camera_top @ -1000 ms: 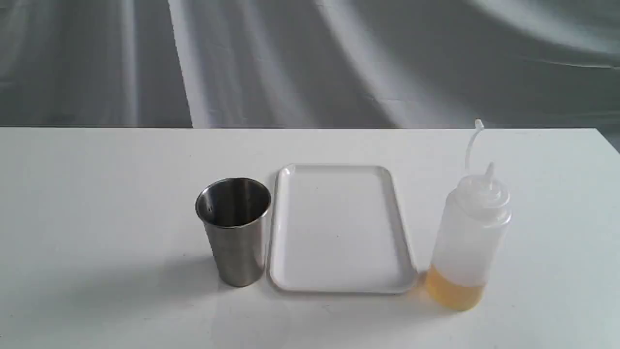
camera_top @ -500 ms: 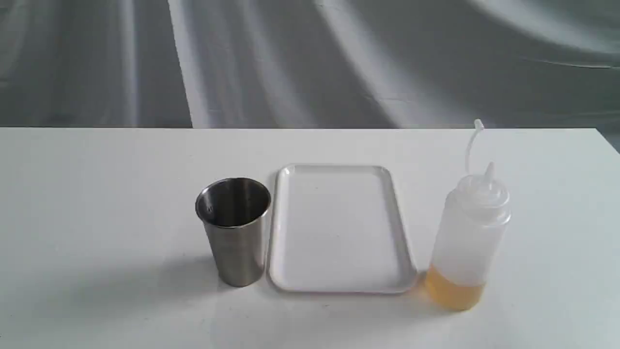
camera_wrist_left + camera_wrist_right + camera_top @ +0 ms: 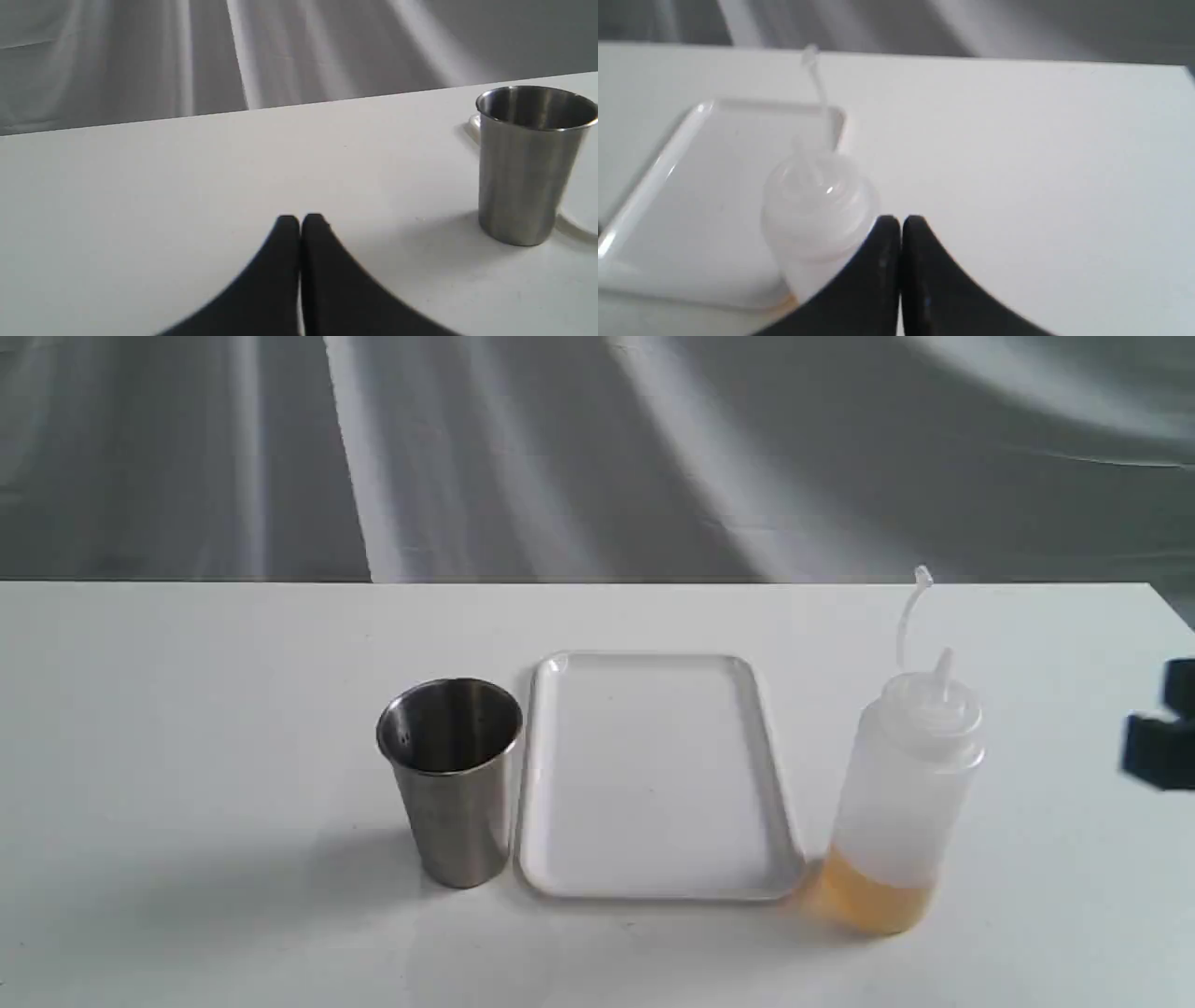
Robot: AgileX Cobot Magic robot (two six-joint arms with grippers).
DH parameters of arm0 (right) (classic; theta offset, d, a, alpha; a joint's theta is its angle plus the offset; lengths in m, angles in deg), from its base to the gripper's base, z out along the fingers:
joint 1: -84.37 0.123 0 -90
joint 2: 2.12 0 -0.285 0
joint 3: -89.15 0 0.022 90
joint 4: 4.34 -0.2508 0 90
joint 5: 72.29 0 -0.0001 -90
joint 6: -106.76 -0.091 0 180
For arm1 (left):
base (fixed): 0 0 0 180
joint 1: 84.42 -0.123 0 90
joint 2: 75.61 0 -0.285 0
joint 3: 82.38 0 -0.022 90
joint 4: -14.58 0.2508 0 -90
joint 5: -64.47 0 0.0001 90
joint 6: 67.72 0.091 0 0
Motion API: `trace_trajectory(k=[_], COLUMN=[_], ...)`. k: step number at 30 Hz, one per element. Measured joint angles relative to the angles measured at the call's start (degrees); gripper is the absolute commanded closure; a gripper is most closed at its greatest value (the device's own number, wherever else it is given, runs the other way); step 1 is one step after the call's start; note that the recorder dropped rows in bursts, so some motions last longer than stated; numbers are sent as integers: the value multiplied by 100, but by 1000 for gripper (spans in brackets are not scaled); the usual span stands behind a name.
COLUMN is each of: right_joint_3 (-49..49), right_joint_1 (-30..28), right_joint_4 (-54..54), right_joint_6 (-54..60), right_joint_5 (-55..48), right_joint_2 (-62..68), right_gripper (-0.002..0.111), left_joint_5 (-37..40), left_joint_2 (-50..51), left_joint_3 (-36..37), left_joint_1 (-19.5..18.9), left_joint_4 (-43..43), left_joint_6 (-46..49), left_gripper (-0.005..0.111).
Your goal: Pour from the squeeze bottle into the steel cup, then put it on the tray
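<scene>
The squeeze bottle (image 3: 904, 793) stands upright just right of the white tray (image 3: 653, 775), amber liquid at its bottom and its cap strap curling up. To the tray's left stands the steel cup (image 3: 452, 779), upright with a dark inside. My right gripper (image 3: 1160, 742) shows as a dark shape at the exterior view's right edge, well right of the bottle. In its wrist view the right gripper (image 3: 900, 224) is shut and empty, with the bottle (image 3: 817, 210) and tray (image 3: 658, 172) beside it. The left gripper (image 3: 300, 221) is shut and empty over bare table, the cup (image 3: 530, 163) off to one side.
The white table (image 3: 187, 728) ends at a back edge before a grey draped backdrop (image 3: 597, 448). The table's right corner lies near the right arm.
The right gripper has come into the exterior view at the right edge. Bottle, tray and cup stand where they were.
</scene>
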Motion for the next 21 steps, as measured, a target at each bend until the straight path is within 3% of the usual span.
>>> trace_trajectory(k=[7,15,21], right_joint_3=[278,1151,1283], right_joint_1=[415,449,449], right_joint_4=[-300,-352,-363], right_joint_6=[156,300,457], right_joint_5=[530,1668,2175], right_joint_2=[1234,1871,2279], right_gripper=[108,108,108], left_joint_5=[0,0,0], left_joint_2=[0,0,0], left_joint_3=[0,0,0], left_joint_1=[0,0,0], left_joint_4=[0,0,0], left_joint_6=[0,0,0], left_gripper=[107,107,107])
